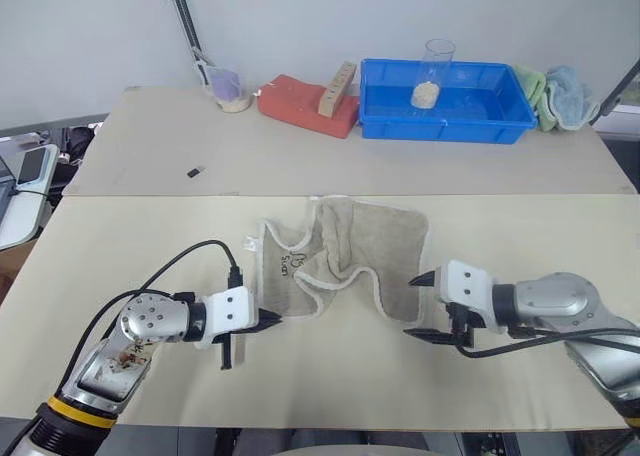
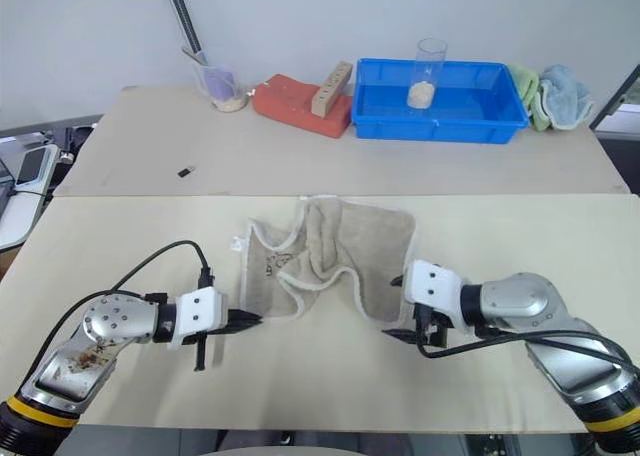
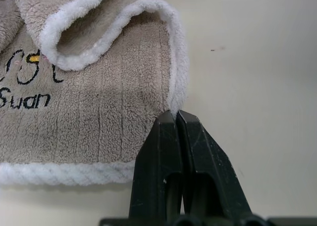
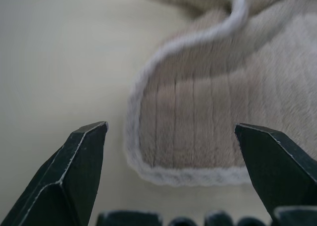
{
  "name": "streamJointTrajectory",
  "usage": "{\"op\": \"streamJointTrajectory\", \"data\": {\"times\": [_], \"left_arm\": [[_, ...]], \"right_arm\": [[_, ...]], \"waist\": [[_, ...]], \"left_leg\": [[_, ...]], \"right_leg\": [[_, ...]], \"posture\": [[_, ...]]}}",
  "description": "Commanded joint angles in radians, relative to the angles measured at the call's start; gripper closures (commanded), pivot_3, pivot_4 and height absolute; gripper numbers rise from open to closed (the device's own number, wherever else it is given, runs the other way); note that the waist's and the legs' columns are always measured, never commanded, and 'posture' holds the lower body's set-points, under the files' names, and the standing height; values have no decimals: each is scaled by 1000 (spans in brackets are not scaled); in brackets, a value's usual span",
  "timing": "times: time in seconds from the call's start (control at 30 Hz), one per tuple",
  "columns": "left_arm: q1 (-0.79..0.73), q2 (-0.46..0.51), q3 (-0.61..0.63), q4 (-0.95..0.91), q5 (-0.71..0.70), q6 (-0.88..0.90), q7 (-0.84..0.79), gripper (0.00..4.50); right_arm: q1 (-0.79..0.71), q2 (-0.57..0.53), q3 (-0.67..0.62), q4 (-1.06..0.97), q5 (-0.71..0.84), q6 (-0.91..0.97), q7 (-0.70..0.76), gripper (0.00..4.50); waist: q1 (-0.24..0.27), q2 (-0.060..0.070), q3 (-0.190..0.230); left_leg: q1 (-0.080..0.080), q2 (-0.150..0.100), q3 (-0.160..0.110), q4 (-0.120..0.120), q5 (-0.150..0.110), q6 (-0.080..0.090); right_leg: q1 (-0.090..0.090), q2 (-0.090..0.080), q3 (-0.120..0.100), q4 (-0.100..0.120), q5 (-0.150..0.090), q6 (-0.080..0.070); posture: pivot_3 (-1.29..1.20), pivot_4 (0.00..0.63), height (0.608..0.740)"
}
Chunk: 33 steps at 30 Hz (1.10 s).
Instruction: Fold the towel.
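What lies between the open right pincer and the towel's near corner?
Only air separates the right pincer from the towel, seen in the right wrist view.

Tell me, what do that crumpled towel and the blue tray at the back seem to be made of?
The towel looks like soft terry or microfibre cloth: fuzzy beige-grey pile in ribbed rows, with a thicker whitish plush edging and dark stitched or printed lettering. The blue tray seems to be moulded plastic: smooth, slightly glossy, one even colour, with a rolled rim. Neither can be confirmed by look alone.
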State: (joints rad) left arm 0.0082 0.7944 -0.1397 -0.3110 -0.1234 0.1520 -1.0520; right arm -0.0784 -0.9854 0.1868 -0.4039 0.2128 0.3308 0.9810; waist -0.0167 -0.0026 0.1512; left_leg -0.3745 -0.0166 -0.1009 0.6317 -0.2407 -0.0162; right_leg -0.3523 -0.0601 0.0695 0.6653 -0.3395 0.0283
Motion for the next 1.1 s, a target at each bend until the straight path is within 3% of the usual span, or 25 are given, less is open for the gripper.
{"op": "streamJointTrajectory", "data": {"times": [0.03, 0.13, 0.43, 0.5, 0.67, 0.87, 0.97, 1.1], "left_arm": [[26, 14, 47, -64, -28, 32, 24, 4430], [71, 18, 73, -85, -31, 37, 36, 4500], [105, 27, 125, -53, -28, 12, 59, 4500], [103, 30, 128, -38, -27, 1, 57, 4500], [91, 53, 158, -1, -63, -5, 19, 4500], [44, 222, 273, 58, -274, 180, -204, 4500], [-133, 210, 275, 197, -314, 242, -200, 4500], [-471, 80, 218, 471, -263, 255, -105, 4500]], "right_arm": [[22, 10, 9, 38, -57, -79, 5, 0], [27, 28, 20, 83, -91, -110, 0, 839], [-10, 64, 18, 140, -128, -130, -3, 3992], [-16, 66, 13, 153, -127, -131, 2, 4451], [11, 36, -62, 122, -52, -94, 36, 4451], [154, -110, -400, 37, 212, 87, 200, 4451], [102, -159, -538, 101, 296, 190, 223, 4451], [-98, -167, -521, 255, 301, 224, 184, 4451]], "waist": [[0, 0, 0], [-3, -1, 0], [-2, -2, -1], [-1, -2, -1], [0, -2, -1], [5, -1, 0], [2, 0, 0], [0, -1, 0]], "left_leg": [[0, 0, 0, 0, 0, 0], [1, 0, 0, 0, 0, 0], [3, 1, -1, 0, 0, 0], [3, 1, -1, 0, 0, 0], [3, 1, -1, 0, 0, 0], [-1, 0, -2, 0, 0, 0], [1, 0, 0, 0, 0, 0], [3, 0, 0, 2, 0, 0]], "right_leg": [[0, 0, 0, 0, 0, 0], [1, 0, 0, 0, 0, 0], [2, 0, 0, 0, 0, 0], [2, 0, 0, 0, 0, 0], [2, 0, 0, 0, 0, 0], [1, -1, 0, 0, 0, 0], [2, -1, 0, 0, 0, 0], [3, 1, -1, 1, 0, 0]], "posture": [[0, 150, 740], [0, 150, 740], [0, 150, 740], [0, 150, 740], [0, 150, 740], [0, 150, 740], [0, 150, 740], [0, 150, 740]]}}
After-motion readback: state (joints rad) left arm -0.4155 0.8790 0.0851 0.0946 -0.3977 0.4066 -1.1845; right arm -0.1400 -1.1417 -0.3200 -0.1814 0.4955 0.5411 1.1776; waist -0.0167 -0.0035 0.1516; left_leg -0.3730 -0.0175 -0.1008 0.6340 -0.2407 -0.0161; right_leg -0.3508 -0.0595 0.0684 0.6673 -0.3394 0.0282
